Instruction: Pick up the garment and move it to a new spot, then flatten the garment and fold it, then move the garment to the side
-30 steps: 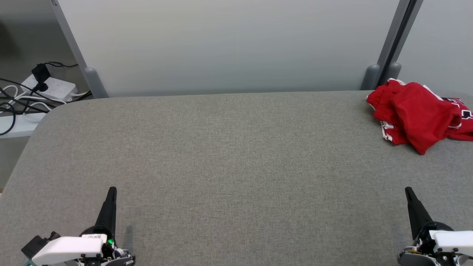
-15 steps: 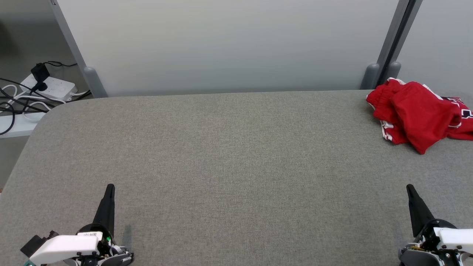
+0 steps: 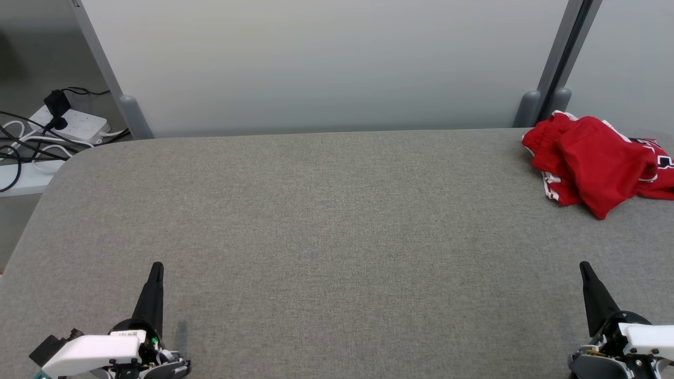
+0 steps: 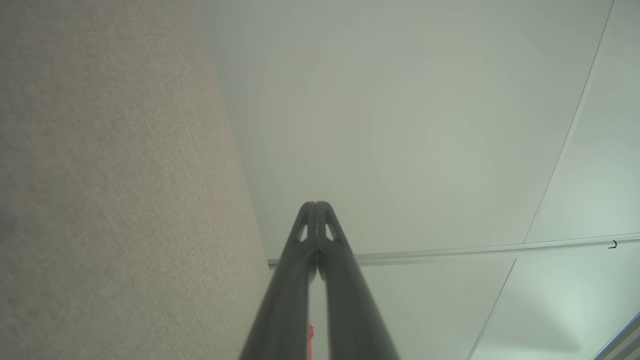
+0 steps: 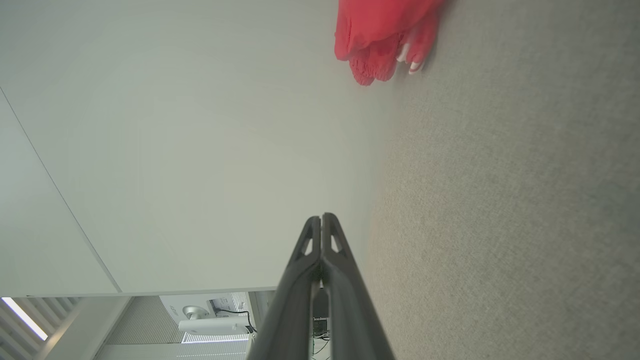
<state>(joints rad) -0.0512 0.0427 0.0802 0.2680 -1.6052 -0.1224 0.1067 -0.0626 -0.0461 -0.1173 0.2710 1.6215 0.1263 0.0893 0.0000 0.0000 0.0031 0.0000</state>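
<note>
My left gripper has its two long dark fingers pressed together tip to tip, with nothing between them, and my right gripper is the same: sealed and empty. Both sit over the near part of the grey felt-covered table, well apart from each other, fingers pointing toward the pale grey wall panel. The crumpled red fabric garment with white trim lies on the table far ahead of my right fingers, close to the back edge — and well apart from my left fingers, across the table from them
</note>
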